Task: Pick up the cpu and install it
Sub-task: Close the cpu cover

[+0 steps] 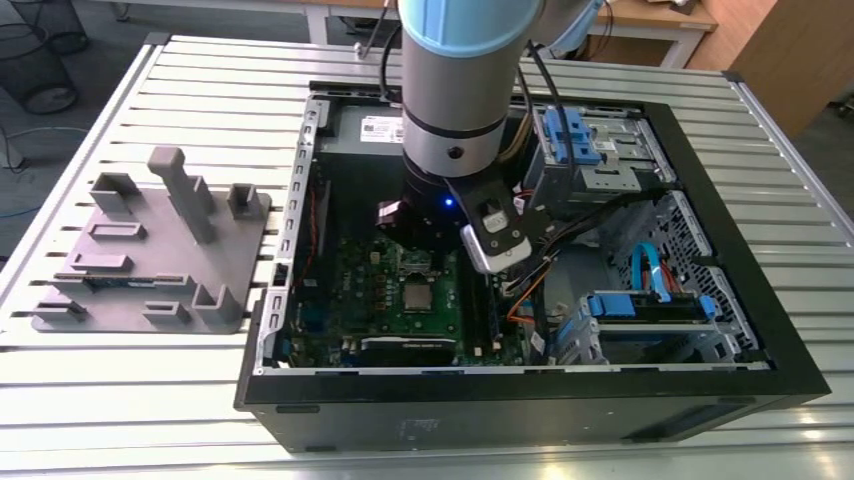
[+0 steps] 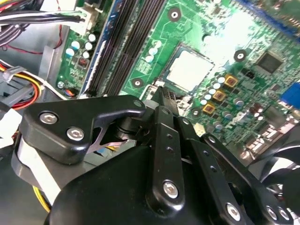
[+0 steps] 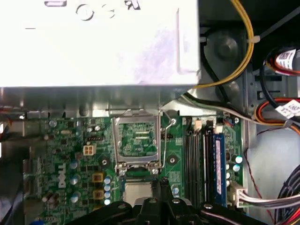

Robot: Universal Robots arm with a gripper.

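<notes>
Close against the lens, black links of the claw (image 2: 161, 91), narrowing to tips pressed together with nothing pinched between them, hanging just off one edge of the socket (image 2: 165, 75). Inside that socket, lying flat with its silvery top up, the cpu (image 2: 190, 70); judged already seated there, hence an empty claw poised so near. On the socket's same side as the claw, swung open on its hinge, the metal retaining frame (image 3: 136, 161) with its wire lever; probably raised to keep the way into the socket free, and so not yet clamping anything down. Beside the socket, running parallel to one edge, long memory slots (image 3: 199, 159), all on the green motherboard (image 3: 70, 154). Around the socket and board, the black case (image 1: 534, 400), laid on its side with the open face up, presumably to let the arm (image 1: 461, 90) reach straight down to the socket. Well apart from the socket, outside the case toward the exterior view's left, a gray fixture block (image 1: 147, 250) resting on the slatted table (image 1: 160, 400), likely meant as a staging rack for parts.
</notes>
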